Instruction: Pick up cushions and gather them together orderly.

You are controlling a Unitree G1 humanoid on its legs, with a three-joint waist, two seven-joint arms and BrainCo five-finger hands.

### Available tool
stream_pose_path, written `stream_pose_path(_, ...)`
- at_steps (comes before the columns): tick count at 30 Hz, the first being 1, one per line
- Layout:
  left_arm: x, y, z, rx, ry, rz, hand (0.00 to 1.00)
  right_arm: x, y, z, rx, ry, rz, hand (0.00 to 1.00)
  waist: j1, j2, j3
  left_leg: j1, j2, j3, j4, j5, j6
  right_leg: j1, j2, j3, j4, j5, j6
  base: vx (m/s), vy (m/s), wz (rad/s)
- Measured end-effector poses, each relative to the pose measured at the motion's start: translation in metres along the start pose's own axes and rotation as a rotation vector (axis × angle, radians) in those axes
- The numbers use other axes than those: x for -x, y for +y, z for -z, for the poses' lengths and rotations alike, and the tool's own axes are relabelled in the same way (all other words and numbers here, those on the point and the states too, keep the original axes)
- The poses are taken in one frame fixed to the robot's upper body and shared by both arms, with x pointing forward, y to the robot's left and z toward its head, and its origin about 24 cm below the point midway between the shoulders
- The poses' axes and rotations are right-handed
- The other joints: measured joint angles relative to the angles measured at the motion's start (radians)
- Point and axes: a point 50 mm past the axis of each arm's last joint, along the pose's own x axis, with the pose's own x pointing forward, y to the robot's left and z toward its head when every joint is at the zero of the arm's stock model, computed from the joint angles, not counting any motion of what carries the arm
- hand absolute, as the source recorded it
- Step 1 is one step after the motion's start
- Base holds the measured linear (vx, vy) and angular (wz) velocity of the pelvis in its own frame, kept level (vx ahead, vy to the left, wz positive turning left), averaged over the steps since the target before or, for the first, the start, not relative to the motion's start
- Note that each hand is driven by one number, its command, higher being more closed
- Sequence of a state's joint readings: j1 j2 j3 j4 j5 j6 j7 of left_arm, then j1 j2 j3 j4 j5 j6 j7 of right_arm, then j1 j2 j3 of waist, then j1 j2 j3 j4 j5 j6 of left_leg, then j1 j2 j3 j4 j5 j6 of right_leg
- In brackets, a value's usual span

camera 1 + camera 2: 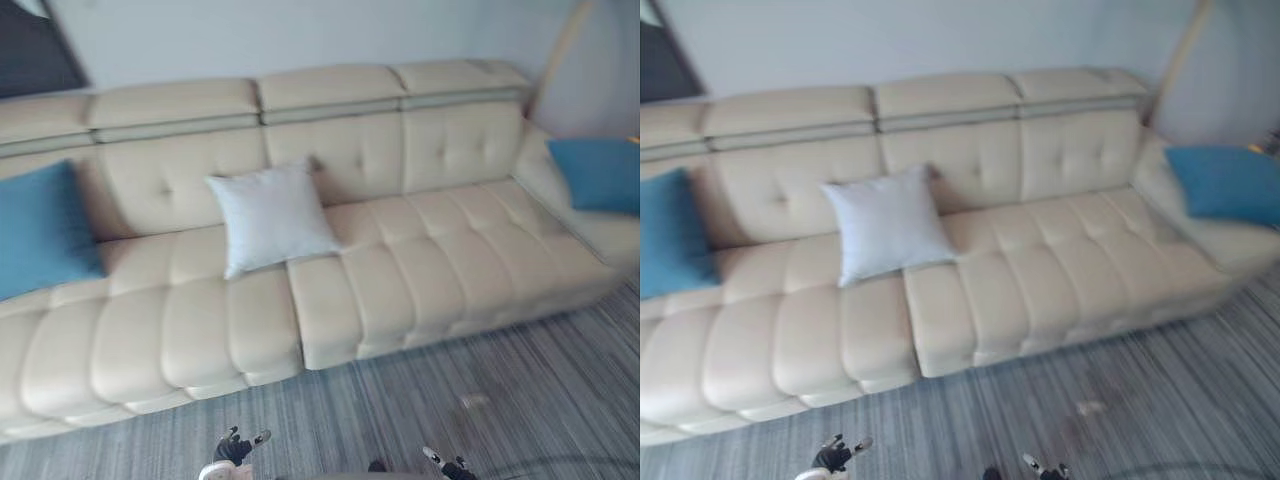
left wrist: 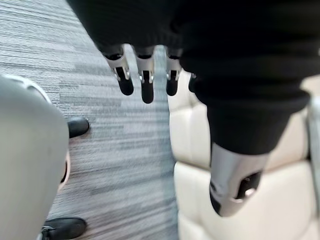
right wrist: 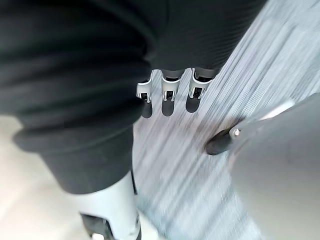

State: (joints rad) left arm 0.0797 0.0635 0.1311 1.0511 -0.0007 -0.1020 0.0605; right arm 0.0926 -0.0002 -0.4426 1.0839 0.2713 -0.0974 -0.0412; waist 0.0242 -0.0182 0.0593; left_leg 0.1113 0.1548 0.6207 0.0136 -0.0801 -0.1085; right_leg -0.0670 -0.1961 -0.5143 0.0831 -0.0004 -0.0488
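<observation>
**A:** Cushions, where were they?

**B:** There were three, all on the cream sofa [image 1: 400, 260]. The white cushion [image 1: 270, 215] sat mid-sofa, on the seat, propped against the tufted backrest with one corner up. It stood roughly over the seam between two seat sections. The left blue cushion [image 1: 40, 235] leaned on the backrest at the sofa's left end. The right blue cushion [image 1: 600, 172] lay at the far right end, up on the padded arm. All three were well apart, none touching another.

**A:** And the hands?

**B:** Both were low, over the grey striped carpet [image 1: 500, 400] in front of the sofa, well short of any cushion. The left hand [image 1: 235, 450] showed at the bottom edge of the head view, below the sofa's left half. The right hand [image 1: 447, 466] was at the same edge, further right.

**A:** Finger state?

**B:** In the left wrist view the fingers [image 2: 146, 85] hung straight in a row, dark tips down. The thumb [image 2: 232, 190] stood apart, and the hand had nothing in it. The sofa's front edge showed past it. In the right wrist view the fingers [image 3: 168, 97] were likewise straight and relaxed, with the thumb [image 3: 112, 215] held off to one side and nothing held. Carpet showed beyond them.

**A:** Any contact with the sofa?

**B:** None that could be seen.
</observation>
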Motion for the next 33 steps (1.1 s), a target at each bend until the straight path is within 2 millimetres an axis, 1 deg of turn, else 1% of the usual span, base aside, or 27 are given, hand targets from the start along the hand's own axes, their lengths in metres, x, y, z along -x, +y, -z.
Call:
stream_pose_path(1,-0.002,0.001,-0.005,-0.024,-0.012,0.006,0.0,0.0,0.002,-0.001,0.029,-0.002,-0.008,0.0,-0.003,0.0,0.006,0.005,0.022,0.018,0.029,0.0,0.0,-0.019,-0.015,-0.174,0.071,0.0,0.012,0.13,-0.137,-1.32)
stream_pose_path(2,-0.002,-0.001,-0.008,-0.029,-0.019,0.013,0.0,-0.001,0.003,-0.004,0.049,-0.011,-0.011,0.0,-0.003,0.005,0.013,0.016,0.03,0.019,0.035,0.0,0.0,-0.022,-0.012,-0.187,0.089,-0.009,0.021,0.16,-0.205,-1.29)
stream_pose_path(3,-0.003,-0.003,-0.009,-0.037,-0.022,0.02,0.0,-0.002,0.002,-0.008,0.056,-0.02,-0.012,0.0,-0.003,0.002,0.022,0.036,0.034,0.023,0.041,0.0,-0.001,-0.022,-0.005,-0.157,0.103,-0.032,0.029,0.14,-0.223,-0.96)
stream_pose_path(4,-0.004,-0.009,-0.014,-0.038,-0.037,0.037,0.0,-0.003,-0.003,-0.013,0.064,-0.032,0.0,0.0,-0.009,0.031,0.042,0.05,0.07,0.027,0.11,-0.022,-0.032,-0.022,0.01,-0.111,0.134,-0.071,0.037,0.15,-0.233,-0.89)
stream_pose_path(5,-0.004,-0.012,-0.016,-0.038,-0.044,0.045,0.0,-0.003,-0.006,-0.014,0.066,-0.033,0.005,0.0,-0.014,0.039,0.052,0.033,0.105,0.022,0.209,-0.036,-0.05,-0.022,0.017,-0.087,0.149,-0.095,0.033,0.14,-0.248,-1.05)
stream_pose_path(6,-0.004,-0.014,-0.016,-0.039,-0.044,0.05,0.0,-0.003,-0.008,-0.016,0.067,-0.038,0.01,0.0,-0.017,0.035,0.068,-0.03,0.176,-0.011,0.423,-0.041,-0.035,-0.016,0.03,-0.046,0.162,-0.125,0.025,0.11,-0.2,-0.81)
stream_pose_path(7,-0.003,-0.015,-0.015,-0.035,-0.041,0.052,0.0,-0.003,-0.009,-0.016,0.069,-0.039,0.011,0.0,-0.016,0.043,0.072,-0.054,0.207,-0.035,0.504,-0.032,-0.019,-0.01,0.041,-0.036,0.165,-0.134,0.018,0.2,-0.277,-0.95)
stream_pose_path(8,-0.003,-0.016,-0.016,-0.006,-0.047,0.048,0.0,-0.003,-0.011,-0.018,0.067,-0.047,0.018,0.0,-0.014,0.072,0.089,-0.119,0.281,-0.119,0.716,0.034,0.096,0.02,0.077,-0.004,0.18,-0.168,0.001,0.23,-0.23,-0.99)
stream_pose_path(9,-0.002,-0.014,-0.015,0.03,-0.05,0.033,0.0,-0.004,-0.012,-0.021,0.075,-0.058,0.02,0.0,-0.003,0.073,0.104,-0.182,0.288,-0.227,0.863,0.063,0.15,0.041,0.093,0.047,0.205,-0.204,-0.013,0.25,-0.188,-1.02)
stream_pose_path(10,-0.002,-0.014,-0.016,0.037,-0.055,0.031,0.0,-0.003,-0.013,-0.021,0.075,-0.06,0.023,0.0,0.004,0.075,0.105,-0.208,0.269,-0.268,0.9,0.025,0.112,0.046,0.093,0.061,0.211,-0.215,-0.015,0.22,-0.091,-1.02)
stream_pose_path(11,-0.002,-0.012,-0.019,0.067,-0.067,0.023,0.0,-0.003,-0.012,-0.02,0.077,-0.057,0.023,0.0,0.018,0.071,0.109,-0.29,0.195,-0.352,0.953,-0.056,0.065,0.059,0.096,0.101,0.218,-0.236,-0.017,0.24,-0.063,-0.99)
stream_pose_path(12,-0.002,-0.013,-0.023,0.092,-0.088,0.022,0.0,-0.003,-0.009,-0.02,0.081,-0.054,0.014,0.0,0.042,0.065,0.113,-0.351,0.116,-0.403,0.92,-0.11,0.047,0.072,0.104,0.143,0.201,-0.242,-0.014,0.24,-0.062,-0.98)
stream_pose_path(15,-0.001,-0.015,-0.032,0.127,-0.13,0.017,0.0,-0.003,0.003,-0.024,0.086,-0.076,-0.021,0.0,0.075,0.063,0.116,-0.44,-0.025,-0.468,0.638,-0.121,0.027,0.111,0.138,0.231,0.162,-0.254,-0.016,0.29,0.01,-1.11)
stream_pose_path(17,-0.001,-0.018,-0.033,0.136,-0.139,0.02,0.0,-0.004,0.003,-0.027,0.085,-0.084,-0.021,0.0,0.094,0.063,0.111,-0.441,-0.08,-0.526,0.482,-0.106,0.006,0.121,0.157,0.283,0.157,-0.269,-0.005,0.3,0.093,-1.14)
stream_pose_path(19,0.001,-0.014,-0.026,0.181,-0.127,0.003,0.0,-0.006,0.008,-0.03,0.061,-0.087,-0.024,0.0,0.129,0.075,0.087,-0.439,-0.1,-0.633,0.454,-0.042,0.086,0.123,0.208,0.425,0.196,-0.318,0.02,0.46,0.193,-1.97)
stream_pose_path(20,0.001,-0.002,-0.025,0.181,-0.124,-0.028,0.0,-0.003,0.015,-0.022,0.066,-0.074,-0.046,0.0,0.136,0.006,0.052,-0.409,-0.108,-0.557,0.457,-0.104,0.076,0.115,0.176,0.483,0.255,-0.351,0.066,0.62,0.175,-1.73)
stream_pose_path(21,0.0,0.002,-0.025,0.167,-0.123,-0.034,0.0,0.0,0.017,-0.016,0.078,-0.069,-0.062,0.0,0.136,-0.025,0.032,-0.369,-0.119,-0.505,0.45,-0.143,0.084,0.058,0.145,0.516,0.405,-0.372,0.123,0.53,0.123,-1.26)
stream_pose_path(22,0.0,0.001,-0.025,0.163,-0.118,-0.031,0.0,0.0,0.018,-0.015,0.078,-0.07,-0.067,0.0,0.135,-0.032,0.031,-0.344,-0.119,-0.485,0.45,-0.159,0.096,0.026,0.134,0.528,0.499,-0.366,0.167,0.6,0.153,-0.9)
stream_pose_path(23,0.0,0.0,-0.025,0.138,-0.113,-0.021,0.0,0.0,0.016,-0.012,0.077,-0.062,-0.066,0.0,0.13,-0.035,0.033,-0.283,-0.124,-0.464,0.451,-0.19,0.104,-0.04,0.107,0.525,0.704,-0.318,0.32,0.28,0.095,-0.45)
stream_pose_path(24,0.0,-0.001,-0.025,0.127,-0.113,-0.016,0.0,0.001,0.015,-0.01,0.077,-0.056,-0.062,0.0,0.127,-0.034,0.034,-0.264,-0.124,-0.458,0.45,-0.201,0.109,-0.061,0.096,0.518,0.769,-0.303,0.326,0.58,0.136,-0.33)
stream_pose_path(25,0.0,-0.002,-0.025,0.11,-0.11,-0.007,0.0,0.003,0.011,-0.003,0.074,-0.035,-0.053,0.0,0.114,-0.031,0.039,-0.171,-0.127,-0.438,0.418,-0.233,0.111,-0.128,0.028,0.43,0.947,-0.288,0.268,0.3,0.041,-0.14)
stream_pose_path(26,0.0,-0.002,-0.025,0.109,-0.107,-0.008,0.0,0.002,0.011,-0.004,0.072,-0.036,-0.052,0.0,0.112,-0.029,0.04,-0.149,-0.128,-0.432,0.401,-0.236,0.11,-0.141,0.009,0.403,0.959,-0.291,0.241,0.57,0.06,-0.32)
stream_pose_path(27,0.0,-0.003,-0.021,0.092,-0.091,-0.005,0.0,0.0,0.011,-0.01,0.083,-0.045,-0.052,0.0,0.102,-0.015,0.048,-0.074,-0.118,-0.414,0.33,-0.234,0.107,-0.184,-0.03,0.309,0.933,-0.315,0.168,0.51,-0.005,-0.29)
stream_pose_path(29,0.0,-0.006,-0.02,0.08,-0.076,-0.005,0.0,-0.003,0.009,-0.016,0.115,-0.049,-0.045,0.0,0.081,0.013,0.062,-0.009,-0.089,-0.411,0.267,-0.229,0.098,-0.216,-0.027,0.23,0.796,-0.332,0.131,0.52,-0.045,-0.16)
stream_pose_path(30,0.0,-0.008,-0.02,0.07,-0.074,0.001,0.0,-0.005,0.011,-0.025,0.13,-0.071,-0.051,0.0,0.068,0.032,0.065,0.026,-0.065,-0.409,0.219,-0.222,0.086,-0.252,-0.005,0.214,0.634,-0.312,0.109,0.45,-0.134,0.02)
stream_pose_path(32,-0.001,-0.01,-0.022,0.051,-0.076,0.011,0.0,-0.006,0.012,-0.033,0.137,-0.088,-0.051,0.0,0.059,0.047,0.073,0.053,-0.046,-0.412,0.186,-0.22,0.082,-0.288,0.038,0.262,0.434,-0.217,0.111,0.46,-0.178,0.1)
stream_pose_path(33,-0.002,-0.005,-0.019,0.028,-0.06,0.004,0.0,-0.006,0.008,-0.029,0.142,-0.07,-0.042,0.0,0.054,0.023,0.07,0.072,-0.059,-0.429,0.186,-0.219,0.08,-0.288,0.056,0.348,0.288,-0.088,0.099,0.3,-0.15,0.17)
